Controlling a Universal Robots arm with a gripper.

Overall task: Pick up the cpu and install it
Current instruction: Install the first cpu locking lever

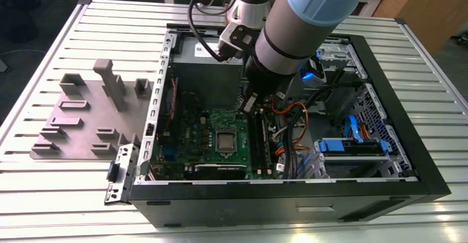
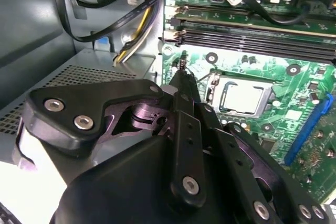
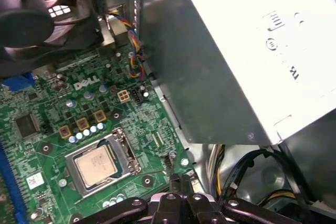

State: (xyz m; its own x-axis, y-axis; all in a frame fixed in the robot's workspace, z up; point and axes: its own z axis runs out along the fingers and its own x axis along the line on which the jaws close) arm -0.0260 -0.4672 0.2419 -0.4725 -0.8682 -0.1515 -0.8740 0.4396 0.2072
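Note:
The cpu (image 1: 225, 139) (image 2: 242, 98) (image 3: 95, 164) is a small square chip with a silvery top. It lies flat inside the socket frame on the green motherboard (image 1: 192, 144) (image 2: 299, 85) (image 3: 47, 111), within the open computer case. My gripper (image 1: 246, 107) (image 2: 181, 75) (image 3: 181, 180) hangs above the board's edge beside the socket, toward the power supply. Its black fingers are pressed together at the tips with nothing between them. It does not touch the cpu.
The grey power supply box (image 3: 236, 51) (image 1: 199, 50) stands close beside my gripper. Black, yellow and orange cables (image 2: 126, 3) (image 1: 292, 117) run near the memory slots (image 2: 252, 30). A grey fixture plate (image 1: 80, 117) lies on the slatted table at the exterior view's left.

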